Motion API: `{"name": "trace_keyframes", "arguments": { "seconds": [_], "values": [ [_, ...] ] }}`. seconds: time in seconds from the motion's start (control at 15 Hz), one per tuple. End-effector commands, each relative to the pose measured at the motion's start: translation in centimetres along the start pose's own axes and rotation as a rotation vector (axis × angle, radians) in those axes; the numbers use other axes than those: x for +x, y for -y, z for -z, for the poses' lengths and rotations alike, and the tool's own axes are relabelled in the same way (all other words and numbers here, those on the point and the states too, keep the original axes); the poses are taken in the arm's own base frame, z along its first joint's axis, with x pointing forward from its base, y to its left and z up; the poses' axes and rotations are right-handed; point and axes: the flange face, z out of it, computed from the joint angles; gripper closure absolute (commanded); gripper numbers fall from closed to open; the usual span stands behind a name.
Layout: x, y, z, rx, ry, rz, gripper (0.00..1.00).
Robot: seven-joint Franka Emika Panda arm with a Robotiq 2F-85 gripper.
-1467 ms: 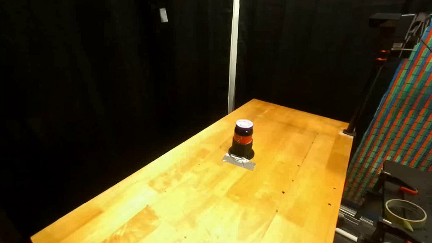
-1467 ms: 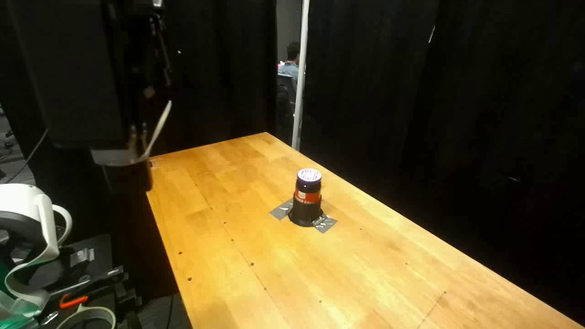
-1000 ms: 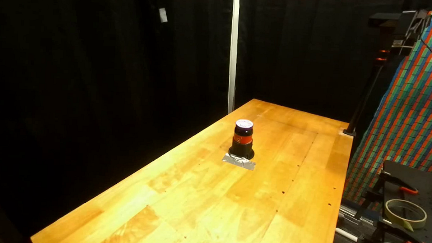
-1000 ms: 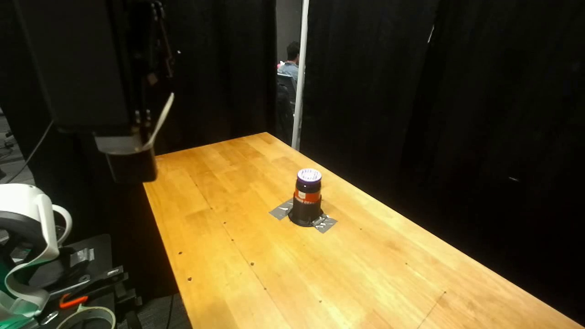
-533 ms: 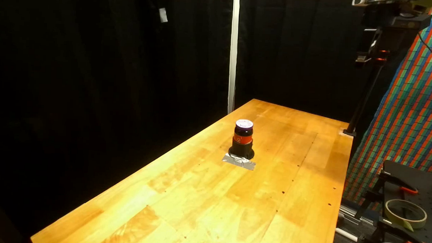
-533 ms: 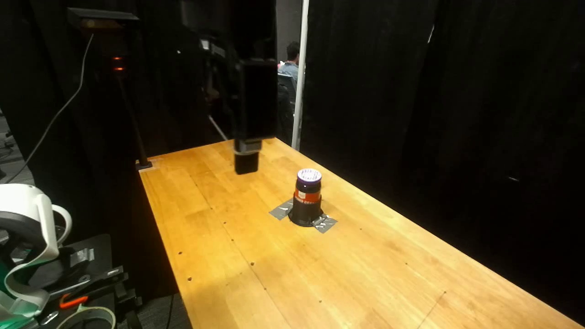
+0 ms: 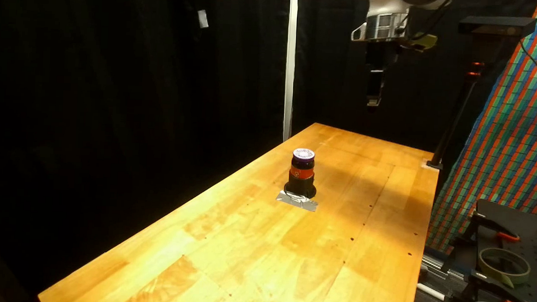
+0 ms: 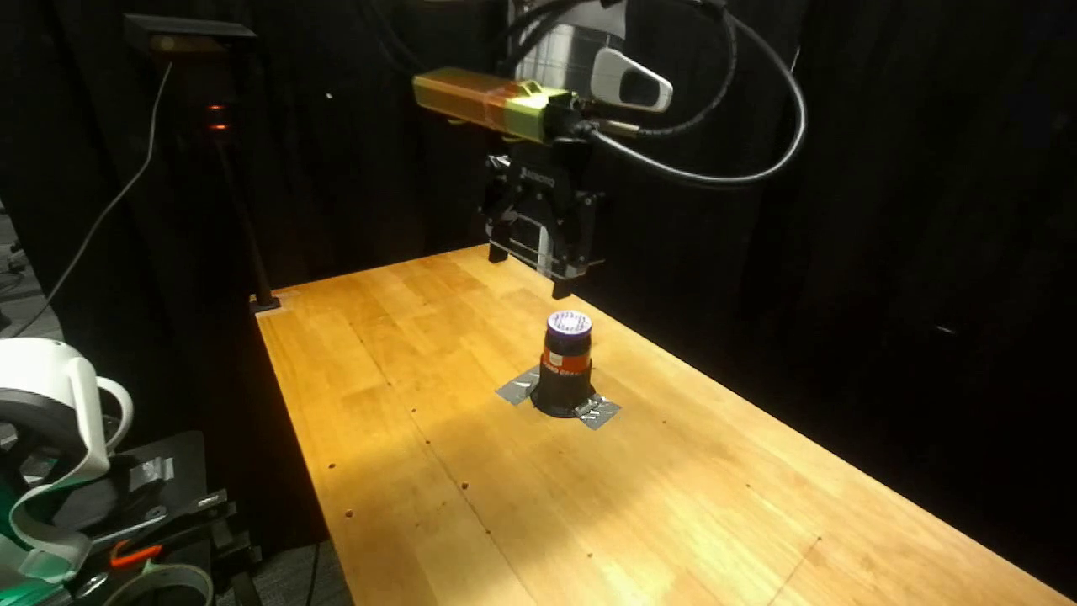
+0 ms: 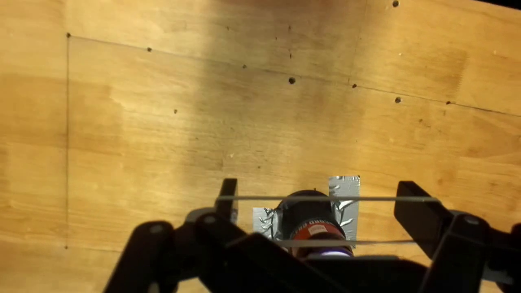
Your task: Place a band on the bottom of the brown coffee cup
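Observation:
The brown coffee cup (image 8: 566, 362) stands upright on the table, dark with an orange-red stripe and a purple-rimmed white top. Its lower part is black and flares at the table. It also shows in an exterior view (image 7: 302, 173) and in the wrist view (image 9: 317, 232), partly hidden by the gripper. My gripper (image 8: 530, 273) is open, fingers down, above table height near the cup and apart from it. It also shows in an exterior view (image 7: 373, 104) and the wrist view (image 9: 315, 189). A thin pale band (image 9: 376, 199) is stretched between the two spread fingers in two strands.
Silver tape strips (image 8: 600, 412) hold the cup's base to the wooden table (image 8: 404, 471). A dark camera stand (image 7: 450, 126) rises at a table corner. Beside the table are a cart with a tape roll (image 7: 504, 266) and a white headset (image 8: 55, 396). Black curtains surround the table.
The arm has swung in over the table; in one exterior view it moved right, in the other left from the edge. The gripper has turned and come near the cup. The cup has not moved.

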Motion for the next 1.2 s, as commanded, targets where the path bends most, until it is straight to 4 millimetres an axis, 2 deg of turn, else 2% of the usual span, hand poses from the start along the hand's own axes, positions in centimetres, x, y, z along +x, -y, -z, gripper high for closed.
{"name": "trace_keyframes", "arguments": {
  "seconds": [0.0,0.27,0.6,0.93,1.13],
  "values": [
    [7.3,0.8,-1.8,0.044,0.016,0.046,0.00],
    [13.1,1.7,-5.4,0.086,0.031,0.035,0.00],
    [18.5,1.7,-8.6,0.125,0.014,-0.005,0.00],
    [22.4,1.8,-10.3,0.113,-0.016,-0.037,0.00],
    [23.2,1.8,-11.3,0.097,0.034,-0.029,0.00]
  ]
}}
